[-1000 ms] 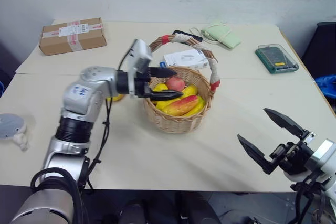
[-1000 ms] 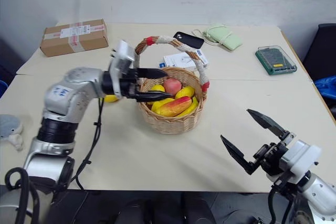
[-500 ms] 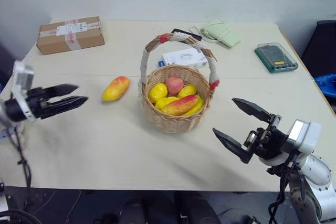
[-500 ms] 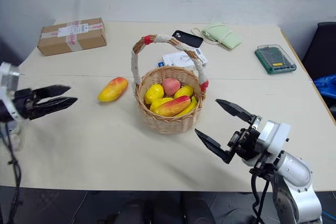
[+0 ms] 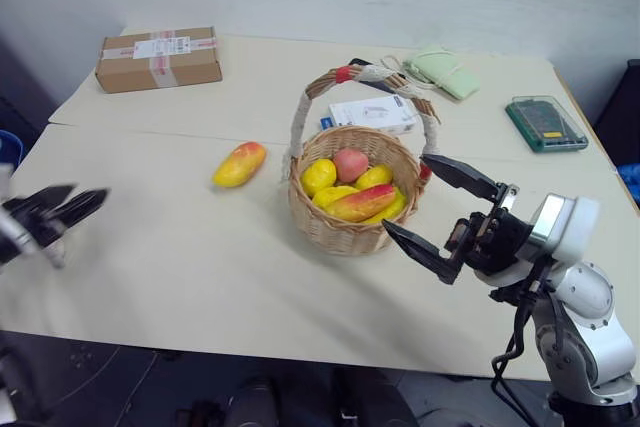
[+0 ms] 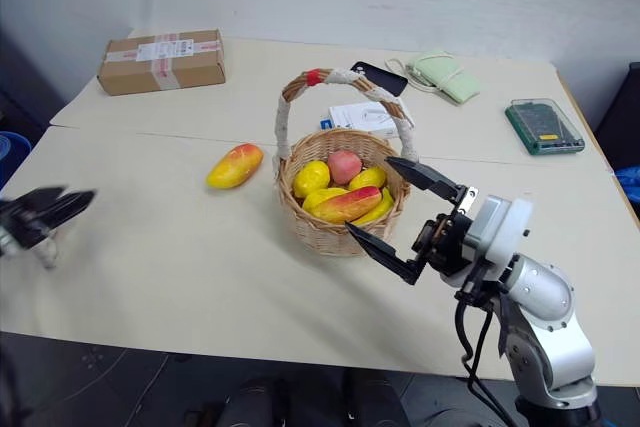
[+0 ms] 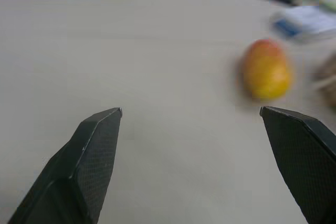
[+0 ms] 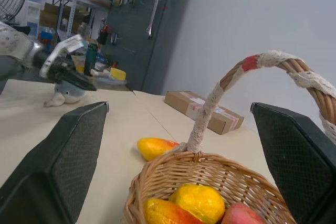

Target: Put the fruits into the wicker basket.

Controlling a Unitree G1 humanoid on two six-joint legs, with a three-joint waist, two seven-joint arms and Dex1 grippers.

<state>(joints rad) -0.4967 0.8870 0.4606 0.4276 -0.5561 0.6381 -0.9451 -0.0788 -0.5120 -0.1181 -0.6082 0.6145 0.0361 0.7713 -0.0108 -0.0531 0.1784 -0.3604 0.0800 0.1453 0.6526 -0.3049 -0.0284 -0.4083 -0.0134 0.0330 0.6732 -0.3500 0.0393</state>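
L gripper (image 5: 62, 205) swung off to the surface's (image 5: 200, 267) left edge, spread, empty; R gripper (image 5: 440, 212) spread, now beside wicker basket (image 5: 345, 232). One mango (image 5: 362, 203) in, other mango (image 5: 239, 164) left outside.

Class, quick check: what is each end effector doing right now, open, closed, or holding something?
Left end effector: open, holding nothing.
Right end effector: open, holding nothing, beside the wicker basket.

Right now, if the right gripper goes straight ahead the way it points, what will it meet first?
Most likely the wicker basket: the open right gripper points at its near rim and handle, though exact depth is unclear.
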